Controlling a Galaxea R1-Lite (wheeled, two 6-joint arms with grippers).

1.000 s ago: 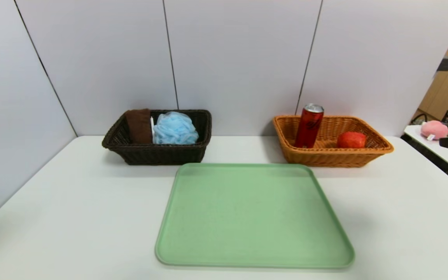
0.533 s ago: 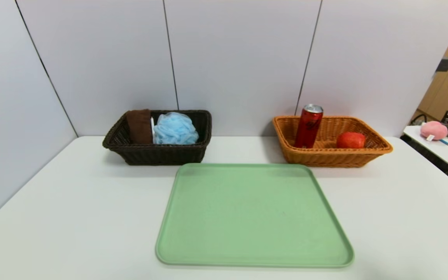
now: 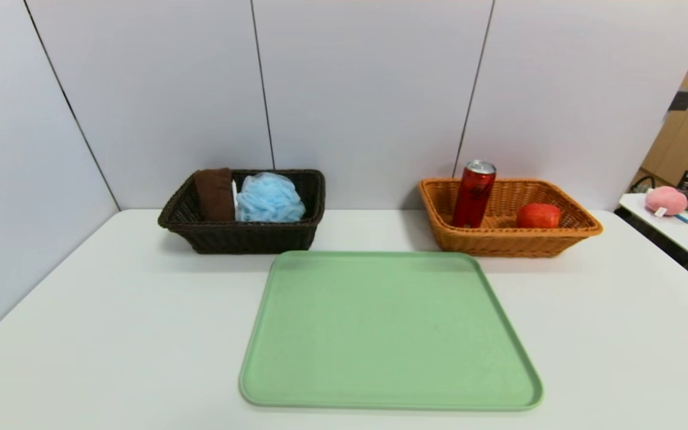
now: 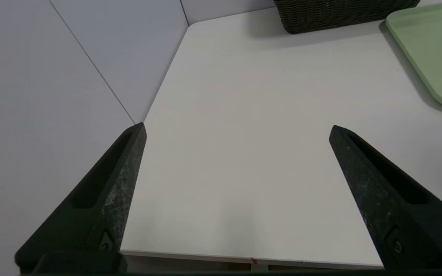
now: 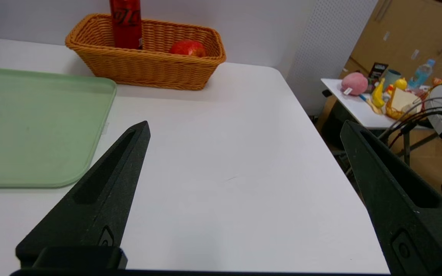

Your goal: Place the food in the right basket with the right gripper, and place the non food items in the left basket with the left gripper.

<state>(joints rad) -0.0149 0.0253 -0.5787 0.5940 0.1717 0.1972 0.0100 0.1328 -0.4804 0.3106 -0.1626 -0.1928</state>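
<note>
You have both left gripper and right gripper spread wide, holding nothing; towel, pen, sponge in dark basket at eleven o'clock, can, apple in orange basket at one

No word can be read in full. The tall slim red drink can with a silver top, inside the orange-tan woven wicker basket, bears 1 line of black looping script, too incomplete to spell out. Well to the right of that basket, 1 black box shows pale print, too small to read. Also to its right, 1 white tag on a round pink plush thing and 2 white labels on light-wood cabinet doors show no legible letters or numerals.
</note>
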